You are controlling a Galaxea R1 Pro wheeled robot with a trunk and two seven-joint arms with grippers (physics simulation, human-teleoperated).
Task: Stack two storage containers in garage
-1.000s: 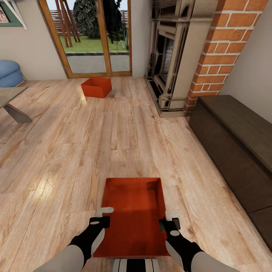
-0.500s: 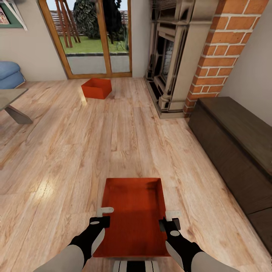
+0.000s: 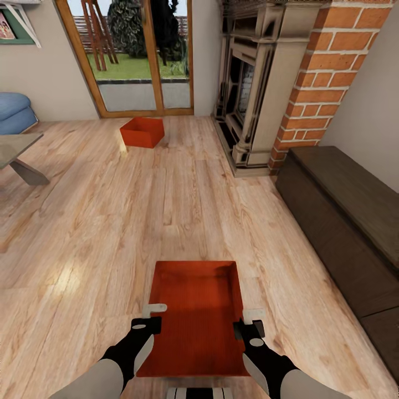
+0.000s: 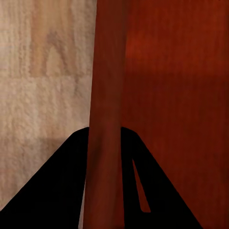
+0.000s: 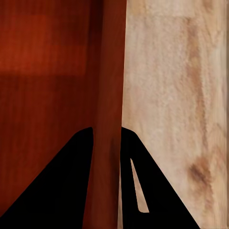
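Observation:
A red-orange storage container [image 3: 198, 316] hangs in front of me above the wood-plank floor. My left gripper [image 3: 151, 317] is shut on its left wall [image 4: 106, 119]. My right gripper [image 3: 247, 322] is shut on its right wall [image 5: 109, 119]. In both wrist views the wall runs between the dark fingers. A second red-orange storage container [image 3: 142, 132] sits on the living room floor near the glass doors, far ahead of me.
A brick chimney with fireplace [image 3: 260, 83] stands ahead on the right. A dark wooden bench [image 3: 346, 221] lines the right wall. A low table [image 3: 16, 155] and blue sofa [image 3: 14, 111] sit at the left. Wood-framed glass doors [image 3: 133, 55] close the far wall.
The whole view has slid slightly, with the far container, fireplace and bench lower in the picture: the camera has moved. Both grippers keep their hold on the container.

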